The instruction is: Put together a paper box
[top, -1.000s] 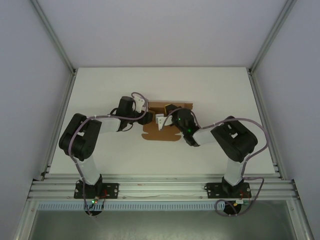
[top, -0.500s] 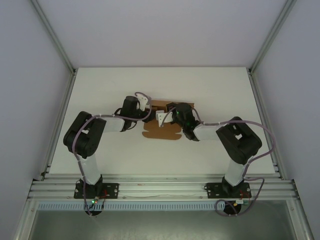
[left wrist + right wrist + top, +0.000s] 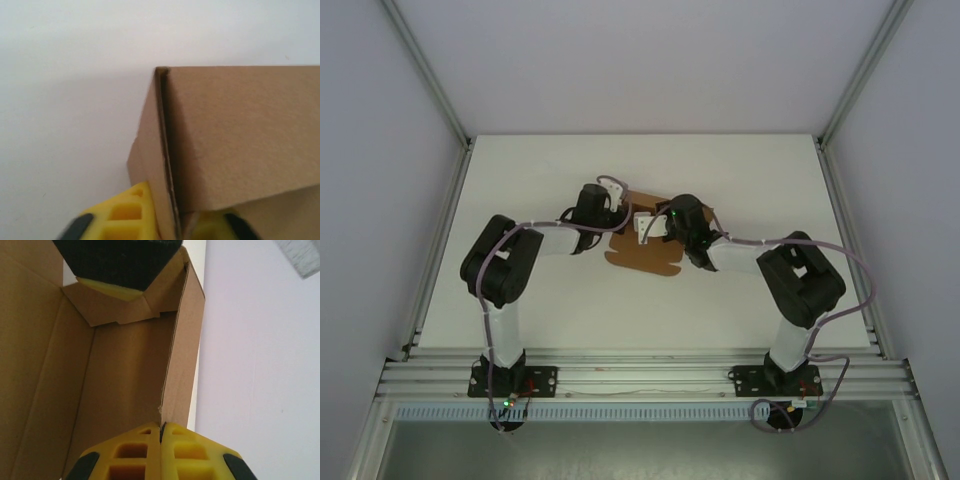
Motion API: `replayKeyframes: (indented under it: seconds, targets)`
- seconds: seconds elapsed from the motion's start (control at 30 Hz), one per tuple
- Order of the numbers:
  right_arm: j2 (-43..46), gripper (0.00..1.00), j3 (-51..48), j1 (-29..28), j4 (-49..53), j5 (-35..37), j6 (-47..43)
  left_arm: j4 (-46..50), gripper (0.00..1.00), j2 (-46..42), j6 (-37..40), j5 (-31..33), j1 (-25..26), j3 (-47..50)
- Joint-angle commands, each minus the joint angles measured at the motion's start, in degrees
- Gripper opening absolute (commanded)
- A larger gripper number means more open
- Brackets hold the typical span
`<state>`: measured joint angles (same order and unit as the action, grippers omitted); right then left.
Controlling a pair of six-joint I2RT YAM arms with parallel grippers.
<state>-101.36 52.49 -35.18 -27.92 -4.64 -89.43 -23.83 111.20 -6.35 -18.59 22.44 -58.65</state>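
Closing from a half-spread stance a second ago, the left fingers (image 3: 125, 217) now clamp a raised side wall of the paper box (image 3: 240, 135), one yellow finger on each face of the cardboard. The right fingers (image 3: 190, 452) press together on the near edge of another upright panel, the thin board pinched at their tips. The left arm (image 3: 505, 265) and right arm (image 3: 800, 280) have reached further out over the table (image 3: 520, 180) than before. From above, the box (image 3: 645, 258) lies partly folded near the table's middle, between both wrists, with its scalloped flap flat toward the bases.
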Motion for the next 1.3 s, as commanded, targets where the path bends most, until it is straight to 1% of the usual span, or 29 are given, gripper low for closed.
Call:
replayKeyframes:
  seconds: [0.0, 0.03, 0.1, 0.17, 0.23, 0.3, 0.37, 0.4, 0.43, 0.5, 0.53, 0.57, 0.63, 0.67, 0.7, 0.77, 0.8, 0.87, 0.97, 1.0, 1.03, 1.07, 1.2, 1.27]
  targets:
    - [0.0, 0.0, -0.7, -1.2, 12.7, -6.2, 3.2, 0.9, 0.0, 1.0, -1.8, 7.0, 2.3, -4.2]
    - [0.2, 0.0, -0.5, -1.2, 12.8, -5.9, 4.1, 2.2, 0.0, 1.2, -1.8, 8.9, 2.6, -4.9]
    - [0.9, 0.01, 0.1, -1.3, 12.6, -5.1, 7.7, 5.2, 0.0, 1.3, -1.0, 10.5, 3.2, -5.9]
    - [1.7, 0.16, 1.4, -1.1, 12.8, -2.7, 12.5, 7.3, 0.0, 0.6, -1.3, 11.3, 3.5, -5.6]
    - [3.0, 0.39, 2.6, -0.5, 13.4, 0.1, 15.5, 7.5, 0.0, -0.9, -1.3, 10.0, 3.6, -3.4]
    - [5.2, 0.46, 2.9, 0.8, 13.6, 0.5, 18.2, 5.8, 0.0, -2.8, -0.3, 8.3, 3.7, -0.2]
    - [9.3, 0.54, 3.4, 2.6, 17.9, -3.6, 20.4, 5.3, 0.0, -4.9, 1.5, 7.8, 3.6, 2.4]
    - [11.7, 0.59, 4.0, 3.4, 21.8, -6.7, 21.7, 5.8, 0.0, -5.7, 2.2, 7.5, 3.6, 3.0]
    - [14.6, 0.62, 5.9, 4.4, 28.2, -10.9, 22.1, 6.1, 0.0, -6.3, 3.2, 6.9, 3.6, 3.8]
    - [17.9, 0.64, 10.4, 6.3, 40.6, -18.4, 25.7, 6.0, 0.0, -7.7, 3.6, 6.2, 3.5, 5.4]
    - [18.9, 0.64, 12.5, 7.3, 46.0, -22.1, 25.9, 5.8, 0.0, -8.1, 3.6, 5.9, 3.6, 6.0]
    - [19.8, 0.65, 13.0, 8.1, 47.0, -24.0, 28.0, 5.2, 0.0, -8.6, 3.7, 5.3, 3.6, 6.7]
    - [20.7, 0.65, 9.8, 9.3, 36.1, -23.8, 37.3, 2.7, 0.0, -9.1, 4.2, 2.8, 3.6, 8.6]
    - [20.3, 0.68, 8.1, 9.6, 29.8, -23.5, 42.3, 1.3, 0.0, -9.3, 4.7, 1.3, 3.7, 9.5]
    - [19.2, 0.7, 7.6, 9.8, 26.4, -23.2, 47.5, 0.4, 0.0, -9.4, 5.3, 0.3, 3.9, 10.3]
    - [17.1, 0.69, 10.1, 10.1, 29.2, -26.0, 54.0, -0.2, 0.0, -9.5, 5.9, -0.1, 4.1, 11.0]
    - [15.8, 0.68, 11.2, 10.2, 29.2, -26.3, 60.4, -0.1, 0.0, -9.6, 6.3, -0.6, 4.1, 11.1]
    - [13.3, 0.67, 12.8, 10.3, 29.1, -26.9, 68.9, 0.5, 0.0, -9.7, 7.4, -1.1, 4.6, 11.3]
    - [8.6, 0.67, 16.1, 10.1, 34.3, -36.2, 68.4, 1.2, 0.0, -10.4, 10.1, -0.4, 5.5, 11.7]
    - [6.7, 0.67, 18.0, 10.2, 35.8, -37.3, 70.1, 1.4, 0.0, -10.5, 11.0, -0.6, 5.8, 11.7]
    - [4.9, 0.67, 19.6, 10.3, 36.2, -37.5, 72.8, 1.6, 0.0, -10.4, 11.4, -0.4, 5.9, 11.7]
    - [3.0, 0.66, 21.5, 10.2, 37.9, -38.0, 73.7, 1.9, 0.0, -10.4, 11.7, -0.8, 6.0, 11.6]
    - [-3.3, 0.63, 27.7, 10.3, 46.5, -40.2, 72.0, 1.5, 0.0, -9.3, 11.5, -0.4, 6.0, 11.4]
    - [-6.0, 0.6, 30.3, 10.2, 51.3, -39.8, 70.2, 0.5, 0.0, -8.9, 11.3, -1.3, 6.2, 11.7]
